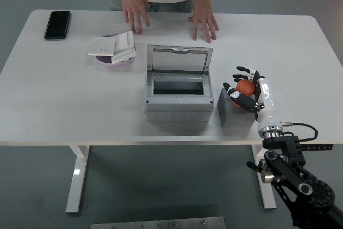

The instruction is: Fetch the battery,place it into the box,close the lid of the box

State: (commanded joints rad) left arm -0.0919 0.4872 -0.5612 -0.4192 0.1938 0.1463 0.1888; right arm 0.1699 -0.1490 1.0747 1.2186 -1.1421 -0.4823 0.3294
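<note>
On the table's right side I see my right hand [244, 90] with its black fingers curled around the orange battery [246, 88], holding it just above a grey block [231, 114]. Left of the block sits the box [177, 97], its lid [179, 59] standing upright and open. At the far edge a person rests both hands [205, 21] flat on the table [53, 100]. A phone [57, 24] lies far left, near a purple dish [115, 60] stacked with white plates.
</note>
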